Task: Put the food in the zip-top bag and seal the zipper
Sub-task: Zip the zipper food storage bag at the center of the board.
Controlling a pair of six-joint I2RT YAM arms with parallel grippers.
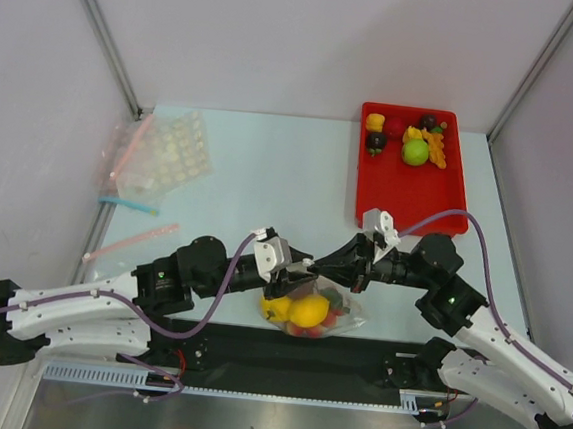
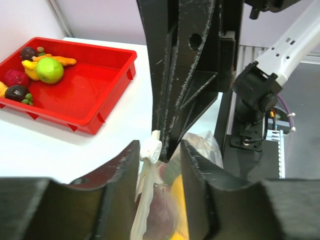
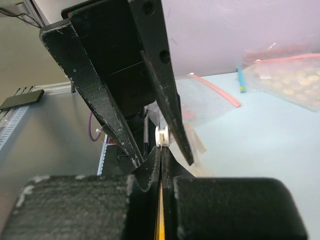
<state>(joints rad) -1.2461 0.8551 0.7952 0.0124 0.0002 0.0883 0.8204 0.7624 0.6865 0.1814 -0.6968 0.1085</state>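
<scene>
The zip-top bag hangs at the near table edge with a yellow pepper, a lemon and red pieces inside. It also shows in the left wrist view. My right gripper is shut on its rim, just behind the white zipper slider. My left gripper is open; its fingers straddle the rim and the slider, not clamping. More food lies in the red tray: a green fruit, a yellow pepper, a dark purple piece and orange ones.
Clear bags with pink and blue strips and a white dimpled sheet lie at the back left. Another clear bag with a pink strip lies nearer. A black mat runs along the near edge. Frame posts stand at the back corners.
</scene>
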